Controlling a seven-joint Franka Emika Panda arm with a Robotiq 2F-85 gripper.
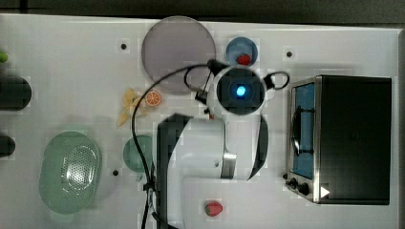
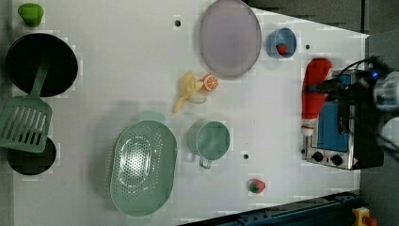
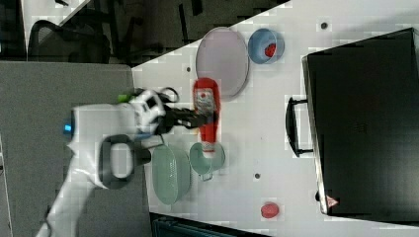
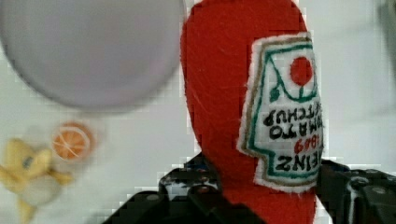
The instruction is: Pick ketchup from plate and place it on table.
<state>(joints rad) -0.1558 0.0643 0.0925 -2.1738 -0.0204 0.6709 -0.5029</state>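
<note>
One claw (image 3: 205, 118) holds the red ketchup (image 3: 207, 116) tight around its middle, up in the air near the middle of the right view, off the plate (image 3: 220, 59), above the white table (image 3: 276, 148).

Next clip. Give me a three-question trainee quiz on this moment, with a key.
1. True or false: the ketchup lies on the plate.
2. What is the gripper doing? A open, holding nothing; B closed on the ketchup; C pressing the strawberry.
3. Which cut fruit lies beside the peeled banana near the plate?

Key: 1 false, it is held above the table; 2 B; 3 the orange slice.
</note>
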